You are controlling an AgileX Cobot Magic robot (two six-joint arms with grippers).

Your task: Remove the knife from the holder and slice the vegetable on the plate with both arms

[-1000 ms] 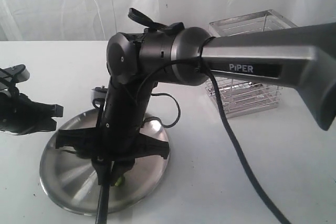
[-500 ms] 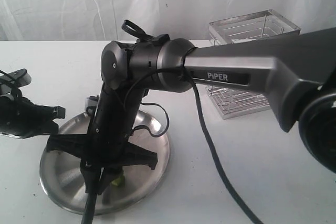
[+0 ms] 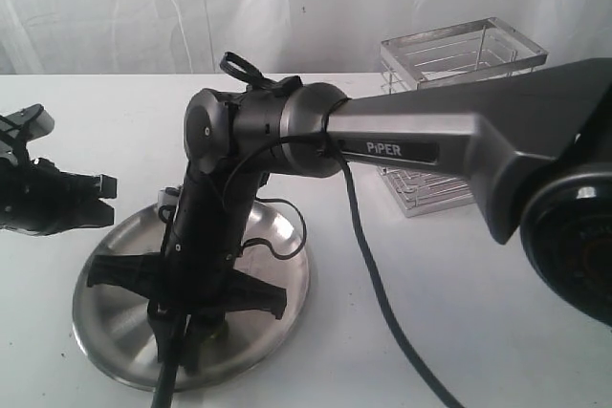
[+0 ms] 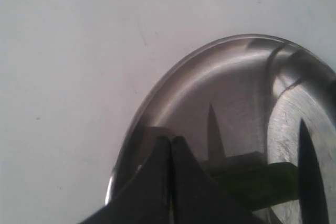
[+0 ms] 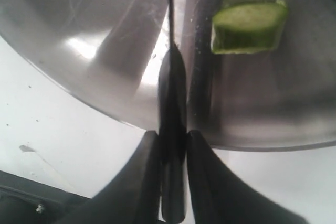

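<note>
White tabletop bears a round shiny steel plate, where the glossy green vegetable, pale cut face showing, lies just beside the blade of the slim black knife. The right claw pinches the knife's handle, and its grey-and-black arm hides the plate's middle in the exterior view. The left claw, pressed together, hangs off the plate's left edge, and the chrome wire basket stands near the tabletop's far edge.

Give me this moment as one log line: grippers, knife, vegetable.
left gripper: shut, by plate rim | right gripper: shut on knife | knife: blade over plate, beside vegetable | vegetable: on plate, cut face showing
</note>
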